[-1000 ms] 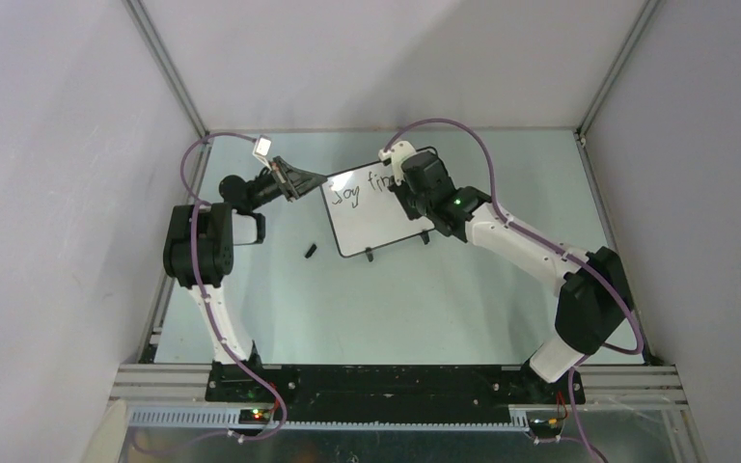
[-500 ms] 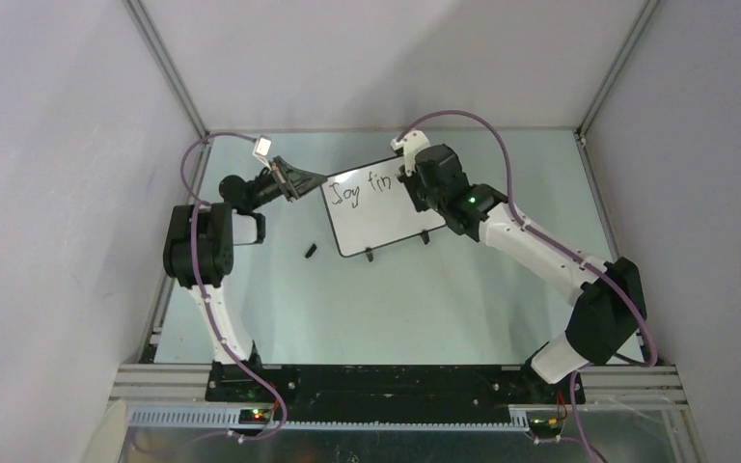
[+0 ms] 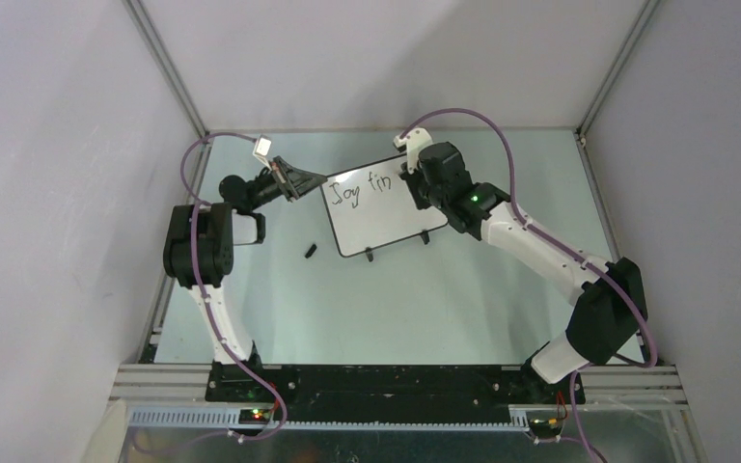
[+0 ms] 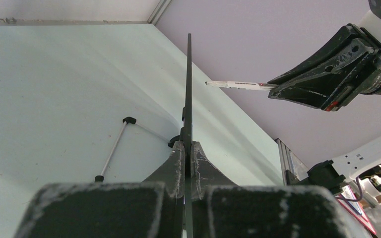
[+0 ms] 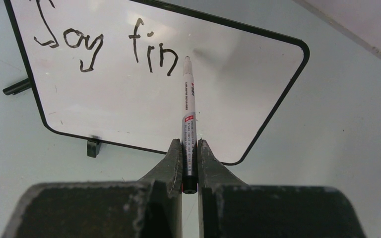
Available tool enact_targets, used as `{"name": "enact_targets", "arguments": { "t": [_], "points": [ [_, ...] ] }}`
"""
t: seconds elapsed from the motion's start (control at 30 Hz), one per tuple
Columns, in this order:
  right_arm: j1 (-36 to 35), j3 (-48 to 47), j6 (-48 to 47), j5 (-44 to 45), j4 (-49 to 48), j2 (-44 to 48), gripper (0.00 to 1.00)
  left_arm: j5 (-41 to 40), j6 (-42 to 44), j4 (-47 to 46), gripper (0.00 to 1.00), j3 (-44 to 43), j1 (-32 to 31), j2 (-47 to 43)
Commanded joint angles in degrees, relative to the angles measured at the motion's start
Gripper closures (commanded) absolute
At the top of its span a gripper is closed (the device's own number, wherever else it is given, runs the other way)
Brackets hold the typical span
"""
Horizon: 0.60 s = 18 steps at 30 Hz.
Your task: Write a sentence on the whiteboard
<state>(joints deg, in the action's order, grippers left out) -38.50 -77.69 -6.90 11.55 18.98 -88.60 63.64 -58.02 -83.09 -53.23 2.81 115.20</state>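
ROBOTICS LAB, TEST CELL: Two white-and-black robot arms, left (image 3: pixel 198 246) and right (image 3: pixel 540 253), stand bolted to a black base plate (image 3: pixel 396 383) at the near edge of a pale green table (image 3: pixel 396 309). Plain grey panel walls (image 3: pixel 48 193), held in aluminium framing (image 3: pixel 166 72), close the table in on its left, far and right sides. Purple cables (image 3: pixel 458 110) loop along the arms, a green status light (image 3: pixel 476 199) glows on the right one, and a small whiteboard (image 3: pixel 386 227) stands between them.
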Motion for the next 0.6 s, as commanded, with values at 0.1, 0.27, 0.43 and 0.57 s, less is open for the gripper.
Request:
{"name": "enact_targets", "arguments": {
  "t": [0.1, 0.27, 0.43, 0.57],
  "points": [
    [-0.29, -1.2, 0.53, -0.68, -2.23, -1.52, 1.0, 1.31, 0.63, -4.36, 1.0, -0.21, -0.13, -1.38],
    [-0.17, -1.39, 0.57, -0.5, -2.11, -2.15, 1.0, 1.23, 0.63, -4.36, 1.0, -0.26, -0.17, -1.36],
    [-0.03, -1.38, 0.57, -0.12, -2.05, -2.61, 1.0, 1.35, 0.63, -4.36, 1.0, -0.29, -0.12, -1.31],
    [0.06, -1.39, 0.77, 0.43, -2.14, -2.66, 1.0, 1.31, 0.63, -4.41, 1.0, -0.31, -0.21, -1.29]
  ]
}}
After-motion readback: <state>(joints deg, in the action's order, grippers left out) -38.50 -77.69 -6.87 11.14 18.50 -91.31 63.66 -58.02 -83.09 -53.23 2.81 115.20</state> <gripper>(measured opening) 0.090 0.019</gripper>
